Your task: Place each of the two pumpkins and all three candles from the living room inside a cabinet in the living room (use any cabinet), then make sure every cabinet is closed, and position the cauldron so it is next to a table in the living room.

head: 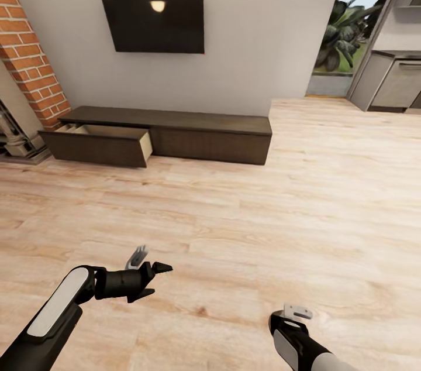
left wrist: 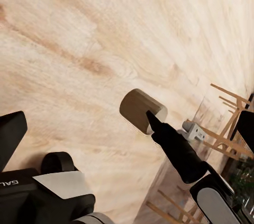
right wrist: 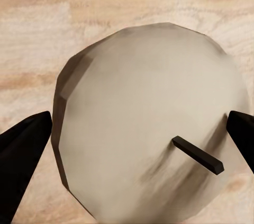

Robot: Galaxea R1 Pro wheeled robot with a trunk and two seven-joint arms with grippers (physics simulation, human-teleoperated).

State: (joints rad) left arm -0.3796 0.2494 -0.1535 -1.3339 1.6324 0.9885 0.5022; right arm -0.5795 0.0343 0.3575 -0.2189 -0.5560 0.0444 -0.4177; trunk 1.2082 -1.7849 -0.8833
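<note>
Wooden floor (head: 245,224) open before cabinet (head: 210,137), drawer (head: 99,143) out, right gripper (right wrist: 135,134) clamping candle (right wrist: 153,128), left gripper (head: 153,280) apparently empty, spread.

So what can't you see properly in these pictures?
- Head view: the bottom of the open pale-lined drawer in the long dark-brown wooden cabinet; the drawer's own walls and the shallow angle hide it.
- Head view: the right gripper; its fingertips are tucked under its wrist, and the arm is cut off by the picture's edge.
- Right wrist view: the stubby tan candle is seen end-on, so its sides are hidden.
</note>
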